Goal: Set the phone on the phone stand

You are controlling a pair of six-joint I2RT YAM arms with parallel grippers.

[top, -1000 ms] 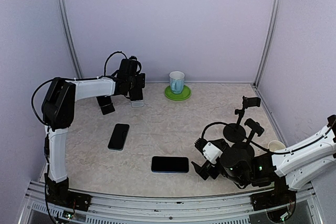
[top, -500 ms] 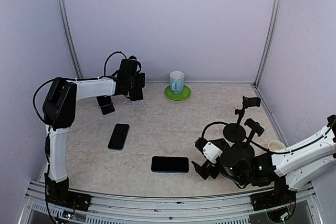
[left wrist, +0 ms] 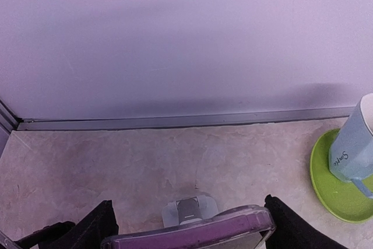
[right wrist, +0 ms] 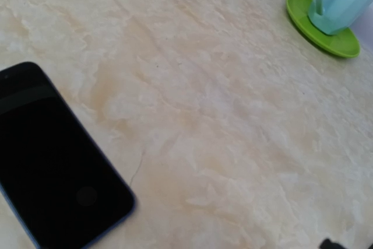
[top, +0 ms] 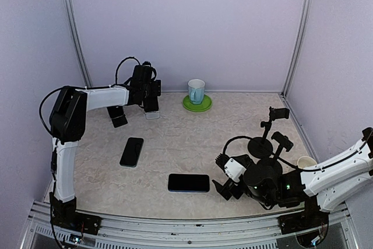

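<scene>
The purple-cased phone point(left wrist: 192, 234), its lower edge cut off, is between the opening left fingers point(left wrist: 96, 228) just above the phone stand point(left wrist: 189, 209) by the back wall; the right fingers point(top: 220, 186), beside a black phone point(top: 189, 183), are open

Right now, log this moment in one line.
left claw: opening around purple phone at stand | right claw: beside black phone, open | seating on stand: unclear
</scene>
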